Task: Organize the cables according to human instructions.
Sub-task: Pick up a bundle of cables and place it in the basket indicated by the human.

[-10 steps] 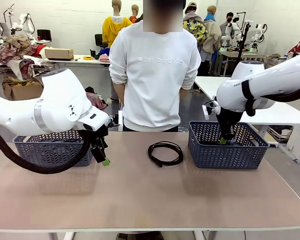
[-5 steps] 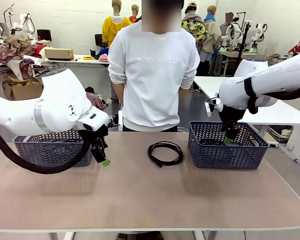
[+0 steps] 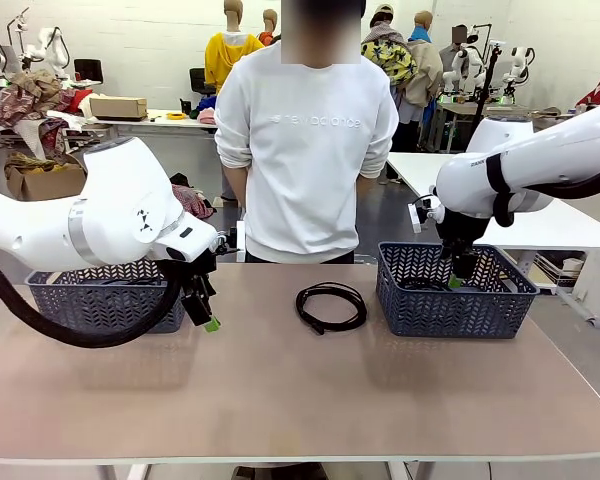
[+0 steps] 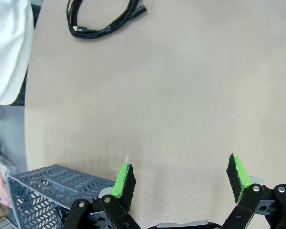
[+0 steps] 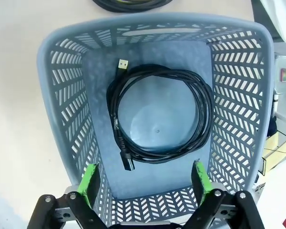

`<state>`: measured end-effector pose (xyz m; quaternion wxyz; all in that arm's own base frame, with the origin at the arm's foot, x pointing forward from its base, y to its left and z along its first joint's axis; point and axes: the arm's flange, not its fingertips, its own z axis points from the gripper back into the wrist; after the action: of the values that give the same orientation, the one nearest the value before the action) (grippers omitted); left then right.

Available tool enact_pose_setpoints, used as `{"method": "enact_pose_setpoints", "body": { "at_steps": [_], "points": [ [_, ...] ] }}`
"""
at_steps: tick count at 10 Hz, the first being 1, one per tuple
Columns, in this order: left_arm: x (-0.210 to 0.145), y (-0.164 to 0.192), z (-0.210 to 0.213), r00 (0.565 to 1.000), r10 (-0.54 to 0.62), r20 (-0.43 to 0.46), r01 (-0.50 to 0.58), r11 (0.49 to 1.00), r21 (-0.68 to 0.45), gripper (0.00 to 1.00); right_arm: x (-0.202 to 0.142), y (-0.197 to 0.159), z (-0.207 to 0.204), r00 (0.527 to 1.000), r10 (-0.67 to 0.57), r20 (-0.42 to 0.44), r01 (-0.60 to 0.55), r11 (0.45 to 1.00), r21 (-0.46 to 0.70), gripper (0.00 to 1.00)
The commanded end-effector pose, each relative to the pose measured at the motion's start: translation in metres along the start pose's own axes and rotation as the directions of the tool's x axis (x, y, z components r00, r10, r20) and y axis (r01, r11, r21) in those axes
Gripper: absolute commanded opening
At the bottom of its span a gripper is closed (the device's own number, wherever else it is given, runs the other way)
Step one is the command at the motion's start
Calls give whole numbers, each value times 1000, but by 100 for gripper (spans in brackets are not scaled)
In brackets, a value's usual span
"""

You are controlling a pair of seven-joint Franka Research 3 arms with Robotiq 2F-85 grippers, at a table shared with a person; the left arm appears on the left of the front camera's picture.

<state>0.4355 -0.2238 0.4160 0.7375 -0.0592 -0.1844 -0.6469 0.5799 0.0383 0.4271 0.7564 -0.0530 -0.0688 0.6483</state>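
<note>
The right pincer [image 3: 458,278] hangs over the right basket [image 3: 450,312] with its green pads spread wide and nothing between them. Straight below it, on the floor of that basket, a black coiled cord [image 5: 159,114] lies flat in one round loop. Its metal-tipped plug lies on the side away from the pincer, and its black plug end lies nearer the pads. The cord and the pincer are apart, with clear air between them.

The left pincer [image 3: 208,318] hangs low over the worktop [image 3: 280,400], just beside the front corner of the left basket [image 3: 90,300]. Its pads also stand apart and hold nothing. Bare worktop lies under it, and the basket's corner is close by one finger.

Well out from that pincer, near the middle of the worktop, a second cord [image 3: 331,305] lies in a loose coil. It sits between the two baskets, closer to the right one and just outside the wall of the basket the right pincer hangs over. Neither pincer touches it.

A person [image 3: 310,150] in a white sweatshirt stands at the far edge of the worktop, behind the second cord, arms down.
</note>
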Motion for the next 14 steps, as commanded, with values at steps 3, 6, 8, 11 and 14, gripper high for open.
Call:
{"method": "enact_pose_setpoints", "body": {
  "at_steps": [3, 6, 8, 11, 14],
  "points": [
    [-1, 0, 1, 1000, 1, -1, -1, 1000, -2, 100, 1, 2, -1, 1000, 2, 0, -2, 1000, 1, 100],
    [-1, 0, 1, 1000, 1, -1, -1, 1000, -2, 100, 2, 0, -1, 1000, 4, 0, -4, 1000, 1, 100],
    [-1, 0, 1, 1000, 1, -1, -1, 1000, -2, 100, 2, -1, 31, 997, -76, 5, 76, 997, -1, 100],
    [-1, 0, 1, 1000, 1, -1, -1, 1000, -2, 100, 10, 19, 59, 987, -157, 38, 156, 987, 25, 100],
    [-1, 0, 1, 1000, 1, -1, -1, 1000, -2, 100, 23, 70, 79, 970, -213, 121, 208, 977, 47, 100]
  ]
}}
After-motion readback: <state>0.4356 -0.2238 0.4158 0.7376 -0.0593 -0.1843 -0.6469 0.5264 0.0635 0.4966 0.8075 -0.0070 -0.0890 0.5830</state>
